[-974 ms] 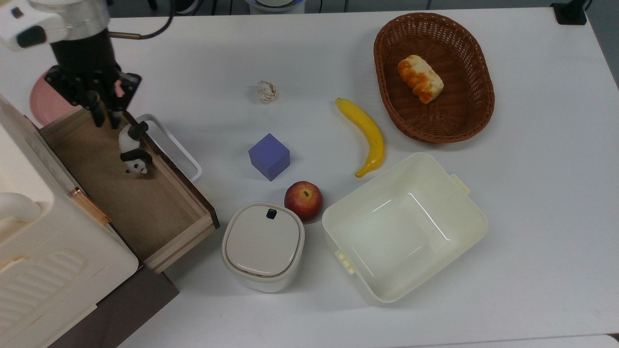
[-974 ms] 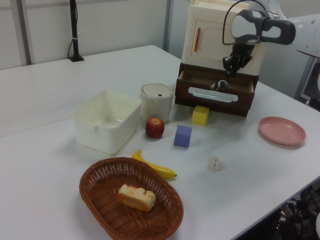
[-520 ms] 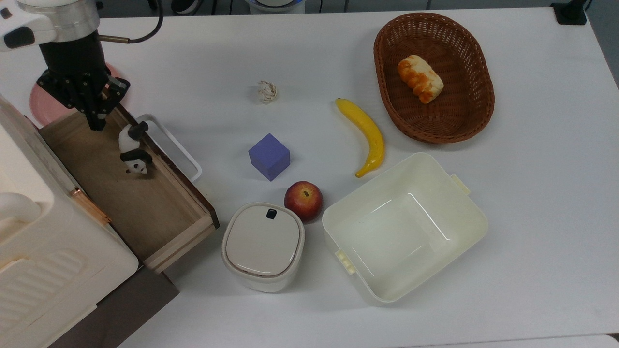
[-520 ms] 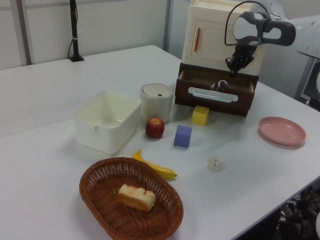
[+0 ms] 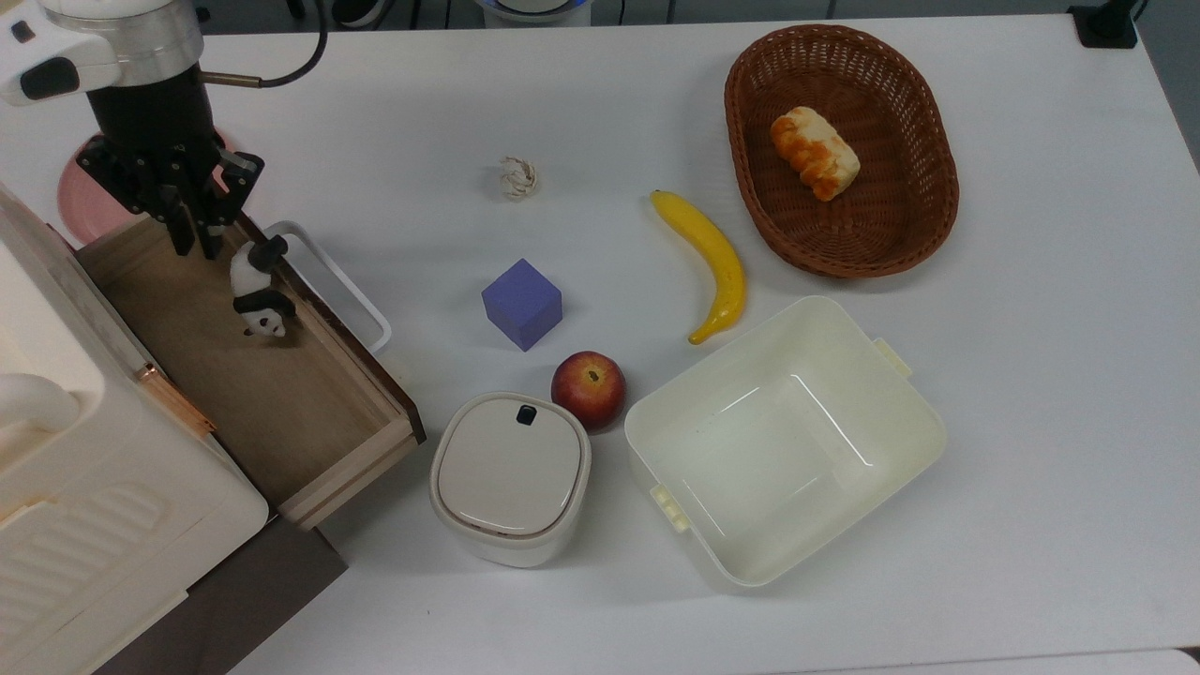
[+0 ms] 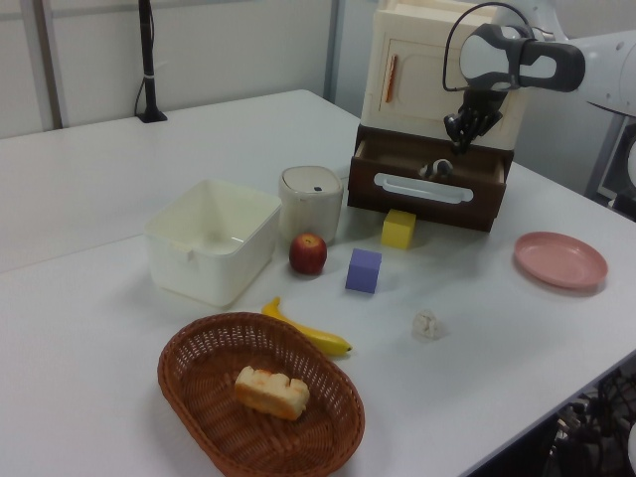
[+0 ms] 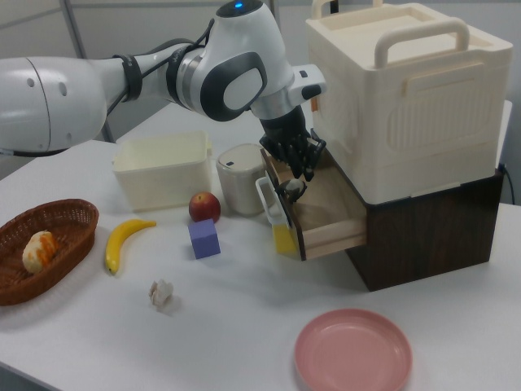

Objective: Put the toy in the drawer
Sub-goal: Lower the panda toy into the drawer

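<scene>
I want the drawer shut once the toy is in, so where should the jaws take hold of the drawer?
Probably the white loop handle on the drawer front. It stands off the dark panel, leaving a gap for one jaw. Coming from above, jaws straddling the long bar at mid-length, looks best. The panda toy lies inside by the front wall; the gripper is above it.

The pink plate (image 5: 82, 202) lies half hidden behind the arm and cabinet (image 5: 84, 487) in the top view. The top view's left edge crops that cabinet. The claw (image 5: 195, 239) is slightly parted.

Toy (image 5: 258, 298) in drawer (image 5: 281, 412)
</scene>
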